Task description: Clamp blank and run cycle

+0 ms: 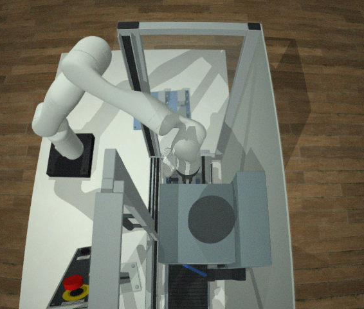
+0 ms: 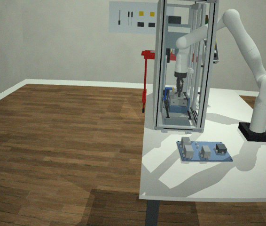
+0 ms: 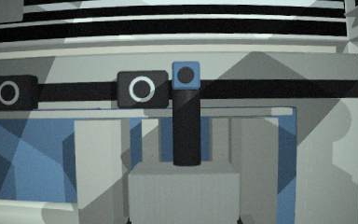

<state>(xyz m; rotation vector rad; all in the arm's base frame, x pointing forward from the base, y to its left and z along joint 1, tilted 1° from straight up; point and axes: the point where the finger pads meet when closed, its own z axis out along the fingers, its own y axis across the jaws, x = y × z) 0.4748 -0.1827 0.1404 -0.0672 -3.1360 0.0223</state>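
Note:
My gripper [image 2: 179, 90] reaches down inside the guard [image 2: 181, 65], over the vise [image 2: 176, 102]. It is shut on a plain grey blank [image 3: 184, 192], which fills the bottom middle of the wrist view. The blank sits between two pale jaws [image 3: 98, 161] [image 3: 255, 161] over the blue vise base. The dark work stop rod [image 3: 186, 127] with a blue cap [image 3: 185, 75] stands just beyond the blank's end. The low bars are hidden, and I cannot tell whether the blank rests on them. From above, the gripper [image 1: 185, 176] is partly hidden under the machine head [image 1: 208, 219].
The blue plate [image 2: 204, 151] outside the guard holds the dark setting master [image 2: 221, 147] and three upright grey blanks [image 2: 185, 140] [image 2: 189, 150] [image 2: 205, 151]. A panel with a red button [image 1: 72, 282] is at the table's near left. The arm's black base [image 1: 71, 155] is on the left.

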